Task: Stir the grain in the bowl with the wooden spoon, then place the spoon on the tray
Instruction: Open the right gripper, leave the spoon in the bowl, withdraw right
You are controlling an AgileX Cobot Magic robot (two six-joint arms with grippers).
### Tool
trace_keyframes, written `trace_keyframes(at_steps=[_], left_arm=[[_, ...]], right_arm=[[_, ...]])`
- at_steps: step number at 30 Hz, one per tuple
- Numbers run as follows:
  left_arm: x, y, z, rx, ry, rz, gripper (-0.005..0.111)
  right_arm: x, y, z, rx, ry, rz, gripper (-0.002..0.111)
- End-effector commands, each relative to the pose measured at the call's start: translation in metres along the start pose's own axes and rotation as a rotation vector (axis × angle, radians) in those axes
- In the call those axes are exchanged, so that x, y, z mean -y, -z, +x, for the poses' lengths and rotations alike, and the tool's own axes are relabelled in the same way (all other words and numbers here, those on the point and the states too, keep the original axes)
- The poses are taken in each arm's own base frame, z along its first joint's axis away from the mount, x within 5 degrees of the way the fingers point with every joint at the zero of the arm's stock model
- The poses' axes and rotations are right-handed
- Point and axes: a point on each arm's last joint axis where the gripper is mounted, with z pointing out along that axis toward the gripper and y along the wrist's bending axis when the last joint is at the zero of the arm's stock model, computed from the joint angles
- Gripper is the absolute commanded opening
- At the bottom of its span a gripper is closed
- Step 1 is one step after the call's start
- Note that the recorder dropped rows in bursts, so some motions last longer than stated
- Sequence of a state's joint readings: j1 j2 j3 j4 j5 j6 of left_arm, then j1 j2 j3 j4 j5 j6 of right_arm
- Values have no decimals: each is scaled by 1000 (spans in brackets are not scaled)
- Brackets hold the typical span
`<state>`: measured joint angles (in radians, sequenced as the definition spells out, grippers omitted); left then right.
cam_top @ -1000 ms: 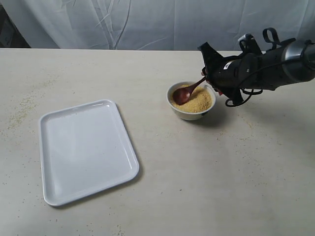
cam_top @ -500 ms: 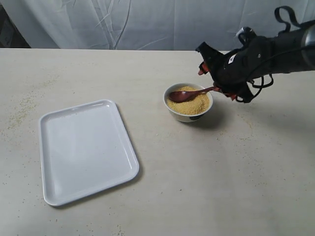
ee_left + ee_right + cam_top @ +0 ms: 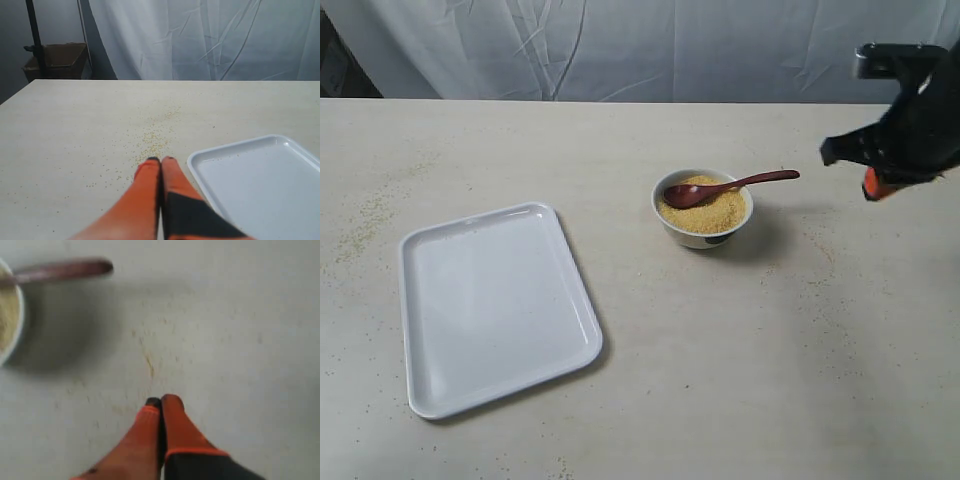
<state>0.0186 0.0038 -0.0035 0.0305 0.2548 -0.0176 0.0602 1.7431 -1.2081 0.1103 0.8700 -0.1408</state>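
Right gripper has quit the spoon, left propped in the bowl. Jaws clenched, empty; tray placement outstanding.

The table is a pale beige top with a matte, faintly speckled surface. Two things stand on it, well apart: the tray lies flat and slightly askew, and the bowl sits at about 2 o'clock from it. Loose grains are scattered on the bare top at 10 o'clock from the tray, and a thinner sprinkle lies at 4 o'clock from the bowl.
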Motion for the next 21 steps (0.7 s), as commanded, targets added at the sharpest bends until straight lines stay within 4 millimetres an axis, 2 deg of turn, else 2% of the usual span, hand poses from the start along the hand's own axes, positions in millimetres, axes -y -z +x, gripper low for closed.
trace_keyframes(at_steps=[1,2,5,6,8,11,14,16,17,19,20,21], left_arm=[[0,0,0,12,1,-4,0],[0,0,0,12,1,-4,0],[0,0,0,12,1,-4,0],[0,0,0,12,1,-4,0],[0,0,0,12,1,-4,0],[0,0,0,14,1,-4,0],[0,0,0,16,-3,-5,0],[0,0,0,16,-5,-5,0],[0,0,0,16,-5,-5,0],[0,0,0,16,-5,-5,0],[0,0,0,16,-7,-5,0],[0,0,0,16,-7,-5,0]], right_arm=[[35,10,9,-40,-105,-312,-1],[43,12,8,51,-215,-461,-1],[49,11,19,305,-358,-812,-1],[50,10,24,403,-380,-869,-1],[49,2,40,603,-555,-940,-1],[38,-26,75,521,-590,-729,-1],[20,-47,104,398,-621,-611,-1],[12,-48,105,384,-578,-615,-1],[10,-45,103,402,-543,-589,-1],[9,-24,90,507,-430,-461,-1],[8,1,80,613,-353,-369,-1],[5,13,75,659,-299,-341,-1]])
